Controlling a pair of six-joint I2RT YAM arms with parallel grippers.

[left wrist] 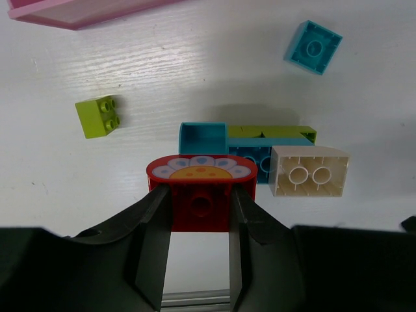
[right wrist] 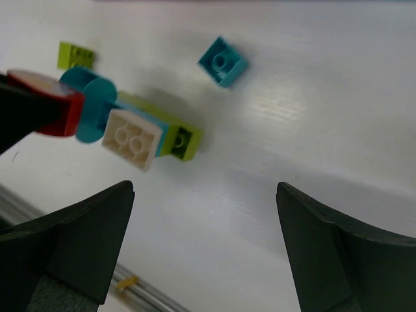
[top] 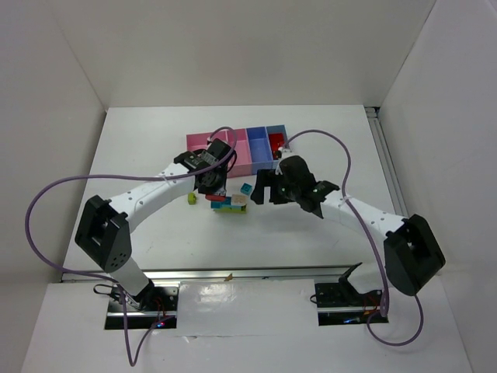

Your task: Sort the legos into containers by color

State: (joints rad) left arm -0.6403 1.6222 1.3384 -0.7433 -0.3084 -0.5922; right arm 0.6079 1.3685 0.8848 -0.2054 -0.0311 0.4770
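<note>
My left gripper (left wrist: 200, 195) is shut on a red brick (left wrist: 200, 207) with a flower-printed top, right beside a cluster of a cyan brick (left wrist: 203, 138), a long yellow-green brick (left wrist: 273, 134) and a pale beige brick (left wrist: 309, 171). A small yellow-green brick (left wrist: 101, 116) and a loose cyan brick (left wrist: 313, 47) lie apart. My right gripper (right wrist: 205, 214) is open and empty above bare table, right of the cluster (right wrist: 132, 138). The containers (top: 237, 148) stand behind: pink (top: 203, 141), periwinkle blue (top: 256, 148) and light blue (top: 277, 130), the last holding red pieces (top: 276, 141).
White walls enclose the table on the left, back and right. A metal rail (top: 248, 273) runs along the near edge by the arm bases. The left arm's purple cable (top: 225, 132) arcs over the pink bins.
</note>
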